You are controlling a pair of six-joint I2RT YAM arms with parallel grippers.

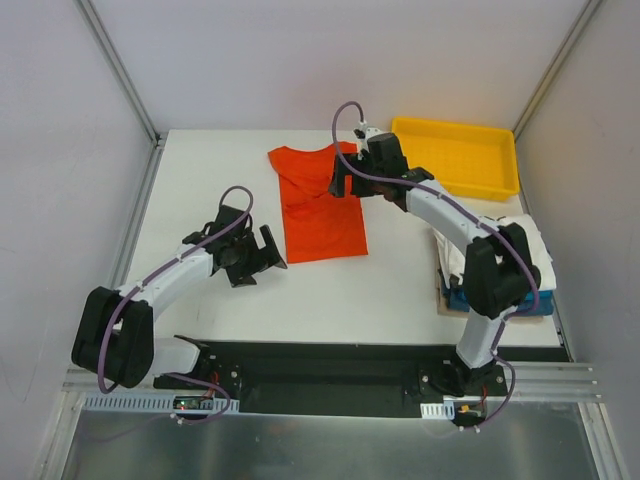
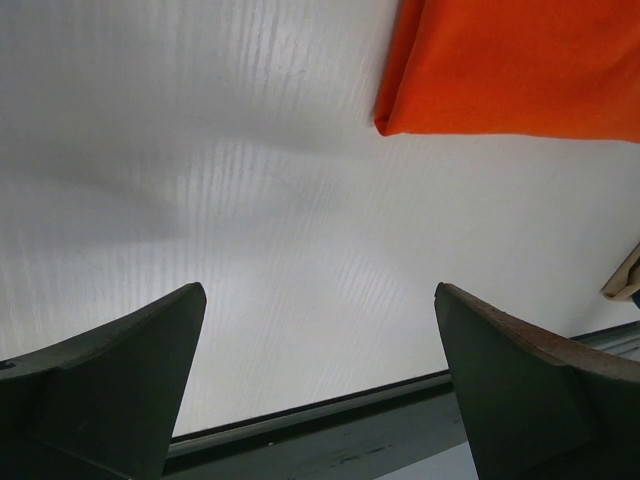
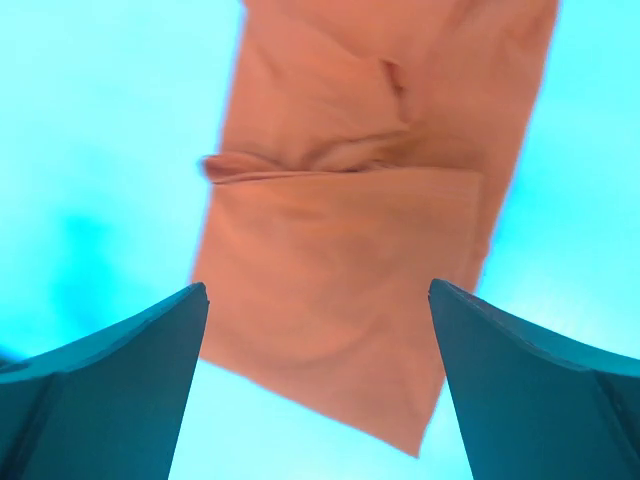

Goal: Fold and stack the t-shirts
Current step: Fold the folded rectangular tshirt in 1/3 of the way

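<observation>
The orange-red t-shirt lies on the white table, folded lengthwise into a long strip, collar end at the back. My right gripper is open and empty, hovering over the shirt's back right part; the right wrist view shows the shirt below and between the spread fingers. My left gripper is open and empty, low over the table just left of the shirt's near left corner. A white shirt lies on a blue one in a stack at the right.
A yellow tray sits at the back right, just right of the right gripper. Grey walls with metal posts close in the table on both sides. The black base rail runs along the near edge.
</observation>
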